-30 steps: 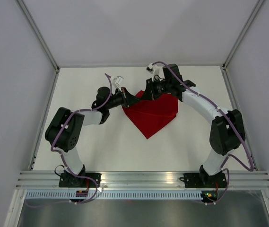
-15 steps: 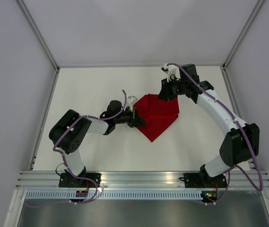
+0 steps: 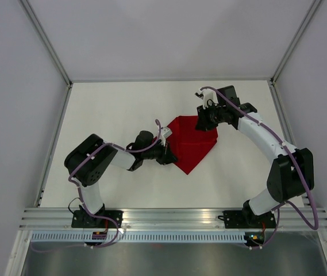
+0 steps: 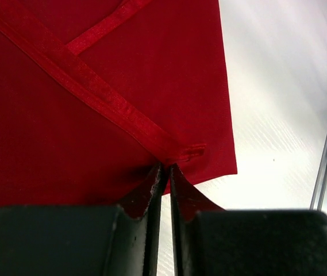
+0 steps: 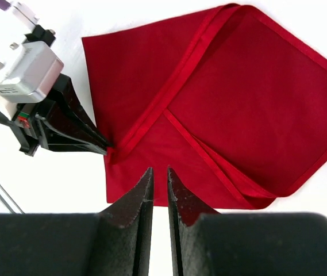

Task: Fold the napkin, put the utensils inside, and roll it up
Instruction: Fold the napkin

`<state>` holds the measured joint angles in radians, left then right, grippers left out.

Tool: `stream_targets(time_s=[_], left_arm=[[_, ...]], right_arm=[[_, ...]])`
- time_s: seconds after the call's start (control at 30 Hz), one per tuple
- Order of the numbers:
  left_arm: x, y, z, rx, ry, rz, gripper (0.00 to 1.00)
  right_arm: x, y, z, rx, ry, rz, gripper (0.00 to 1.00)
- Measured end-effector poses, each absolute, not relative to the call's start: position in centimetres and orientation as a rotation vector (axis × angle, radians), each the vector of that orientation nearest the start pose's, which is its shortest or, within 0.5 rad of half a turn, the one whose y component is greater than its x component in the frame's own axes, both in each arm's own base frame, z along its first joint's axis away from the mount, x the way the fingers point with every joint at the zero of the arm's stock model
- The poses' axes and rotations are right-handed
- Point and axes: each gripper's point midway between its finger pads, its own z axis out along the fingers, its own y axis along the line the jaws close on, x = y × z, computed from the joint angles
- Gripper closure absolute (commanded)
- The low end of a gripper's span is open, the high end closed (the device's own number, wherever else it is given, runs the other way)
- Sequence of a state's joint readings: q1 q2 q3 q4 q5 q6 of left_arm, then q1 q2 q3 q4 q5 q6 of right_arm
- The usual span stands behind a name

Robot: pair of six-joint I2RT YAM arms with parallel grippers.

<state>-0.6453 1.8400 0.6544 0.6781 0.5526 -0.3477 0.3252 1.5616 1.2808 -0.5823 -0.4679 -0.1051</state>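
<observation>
My left arm (image 3: 120, 159) and right arm (image 3: 262, 137) are white shells between bulky black joints, each trailed by a purple cable (image 3: 211, 88). My left hand (image 5: 107, 150) has 2 black tapered fingers and a pale, screw-studded block (image 5: 22, 72). My right hand (image 5: 156, 172) is black too.

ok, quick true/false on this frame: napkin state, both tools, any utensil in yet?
1. The napkin is folded, with layers overlapping. True.
2. The left tool is wide open. False: its fingers are pinched together on the napkin's hemmed corner.
3. The right tool carries a utensil. False: its fingers are nearly together with nothing between them.
4. A utensil lies on the napkin. False: none shows in any view.
5. The left tool shows in the right wrist view. True.
</observation>
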Motion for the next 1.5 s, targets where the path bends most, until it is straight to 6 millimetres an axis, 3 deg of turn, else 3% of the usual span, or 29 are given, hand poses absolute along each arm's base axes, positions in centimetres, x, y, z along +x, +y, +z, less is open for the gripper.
stream_targets(time_s=[0.17, 0.27, 0.77, 0.93, 1.1, 1.23, 1.3, 1.4, 1.5], left_arm=[[26.1, -32.9, 2.3, 0.692, 2.103, -1.148, 0.66], [25.9, -33.1, 2.5, 0.699, 2.097, -1.148, 0.61], [26.7, -37.1, 6.8, 0.765, 1.975, -1.192, 0.55], [27.0, -37.1, 6.8, 0.745, 1.985, -1.157, 0.52], [30.7, -34.9, 8.5, 0.569, 2.015, -0.925, 0.54], [36.0, -31.7, 11.5, 0.357, 2.009, -0.69, 0.59], [38.6, -29.3, 12.2, 0.239, 2.026, -0.588, 0.62], [41.5, -25.6, 11.7, 0.098, 2.08, -0.456, 0.66], [43.2, -22.8, 9.6, 0.01, 2.156, -0.343, 0.67]], right_arm=[[34.2, 19.2, 15.3, -0.731, 2.332, 0.647, 0.79], [33.8, 18.8, 14.7, -0.736, 2.353, 0.635, 0.79], [32.8, 17.4, 12.5, -0.737, 2.421, 0.592, 0.79], [32.6, 16.2, 11.7, -0.712, 2.45, 0.562, 0.79], [31.9, 14.3, 9.8, -0.685, 2.507, 0.516, 0.8], [30.8, 12.7, 7.8, -0.667, 2.575, 0.466, 0.8], [30.7, 12.2, 7.2, -0.657, 2.601, 0.44, 0.8], [30.8, 11.9, 5.9, -0.651, 2.64, 0.424, 0.81], [30.6, 11.6, 4.3, -0.646, 2.693, 0.411, 0.81]])
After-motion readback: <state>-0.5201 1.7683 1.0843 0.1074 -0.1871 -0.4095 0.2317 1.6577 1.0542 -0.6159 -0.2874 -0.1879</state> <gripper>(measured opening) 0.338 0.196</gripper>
